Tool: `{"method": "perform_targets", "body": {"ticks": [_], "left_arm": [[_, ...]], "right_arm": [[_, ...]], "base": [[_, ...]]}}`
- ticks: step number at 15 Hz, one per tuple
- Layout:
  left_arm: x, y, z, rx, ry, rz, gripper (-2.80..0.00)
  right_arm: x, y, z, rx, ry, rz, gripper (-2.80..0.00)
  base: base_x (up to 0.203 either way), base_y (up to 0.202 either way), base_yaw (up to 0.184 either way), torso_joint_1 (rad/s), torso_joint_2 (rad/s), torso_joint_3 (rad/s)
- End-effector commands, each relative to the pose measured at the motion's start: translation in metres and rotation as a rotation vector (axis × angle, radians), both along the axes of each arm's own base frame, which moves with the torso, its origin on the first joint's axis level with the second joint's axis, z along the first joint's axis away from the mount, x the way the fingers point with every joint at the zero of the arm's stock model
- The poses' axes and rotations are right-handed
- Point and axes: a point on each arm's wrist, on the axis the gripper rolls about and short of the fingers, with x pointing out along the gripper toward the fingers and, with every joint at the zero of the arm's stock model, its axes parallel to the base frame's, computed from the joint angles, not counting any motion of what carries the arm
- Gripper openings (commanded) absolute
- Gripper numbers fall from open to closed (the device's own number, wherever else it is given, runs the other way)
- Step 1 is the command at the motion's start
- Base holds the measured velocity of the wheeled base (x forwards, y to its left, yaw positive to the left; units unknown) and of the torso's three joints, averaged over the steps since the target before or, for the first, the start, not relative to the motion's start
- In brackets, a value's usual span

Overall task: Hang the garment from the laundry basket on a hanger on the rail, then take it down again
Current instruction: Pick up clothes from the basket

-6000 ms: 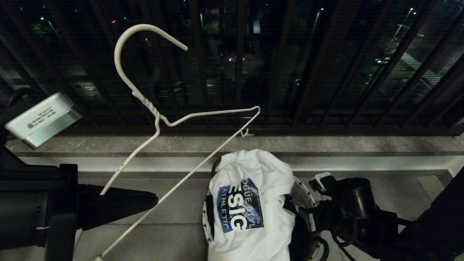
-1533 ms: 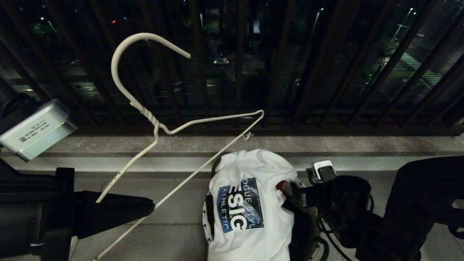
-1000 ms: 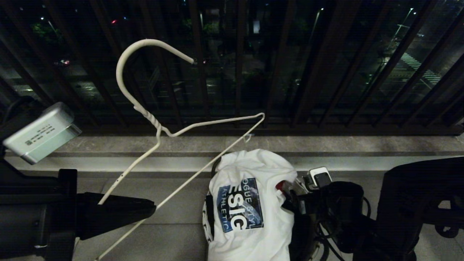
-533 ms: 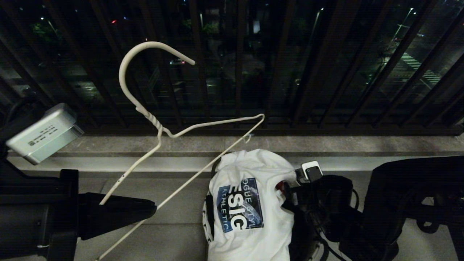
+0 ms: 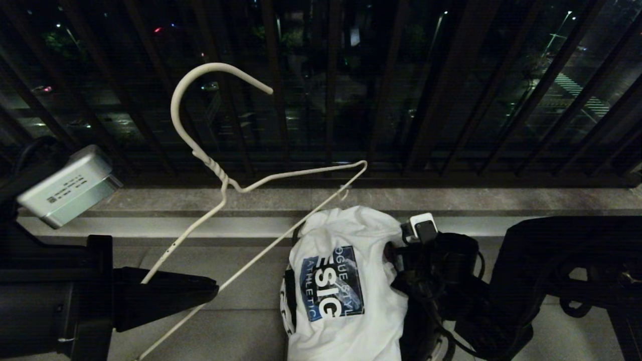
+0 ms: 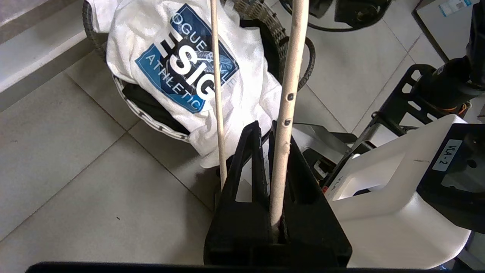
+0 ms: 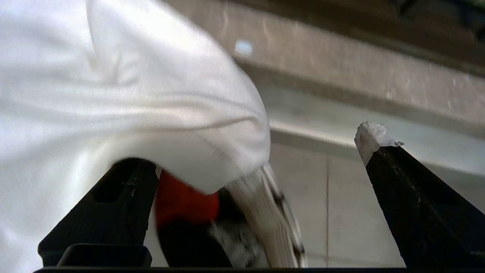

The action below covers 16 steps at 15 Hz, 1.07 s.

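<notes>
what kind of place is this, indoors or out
Most likely a home balcony at night. A dark railing of vertical bars stands on a stone ledge, with street lights beyond, and a laundry basket sits on the tiled floor.

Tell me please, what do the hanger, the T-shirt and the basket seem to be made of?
The hanger: probably painted metal wire; thin, its neck twisted, dark chips showing in the white coat. The T-shirt: soft knit fabric, likely cotton; it creases and carries a blue printed patch. The basket: apparently woven wicker or cord; its dark rim shows a braided texture.
</notes>
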Motion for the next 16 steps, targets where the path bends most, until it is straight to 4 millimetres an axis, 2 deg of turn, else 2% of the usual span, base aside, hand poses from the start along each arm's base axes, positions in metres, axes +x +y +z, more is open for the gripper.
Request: {"method": "perform_targets", "body": {"ticks": [1,7,12,13,16], "left_arm": [[0.000,0.000,0.000,0.001,0.002,-0.002,-2.80],[-0.001,0.001,0.000,-0.001,-0.003,-0.002,-2.80],[-0.001,0.001,0.000,-0.001,-0.005,-0.005,-2.80],[-0.001,0.000,-0.002,0.012,-0.010,-0.010,-2.80],[-0.001,0.001,-0.003,0.020,-0.017,-0.017,-2.80]], "right_arm": [[0.006,0.003,0.006,0.015,-0.038,0.004,0.00],[0.013,0.005,0.020,0.033,-0.093,0.016,0.00],[0.010,-0.003,0.015,0.021,-0.065,0.004,0.00],[0.011,-0.004,0.016,0.022,-0.068,0.001,-2.80],[0.012,-0.003,0.017,0.025,-0.075,0.001,-2.80]], "base": [[0.000,0.000,0.000,0.000,0.00,0.000],[0.000,0.000,0.000,0.000,0.00,0.000],[0.000,0.000,0.000,0.000,0.00,0.000],[0.000,0.000,0.000,0.000,0.00,0.000],[0.000,0.000,0.000,0.000,0.00,0.000]]}}
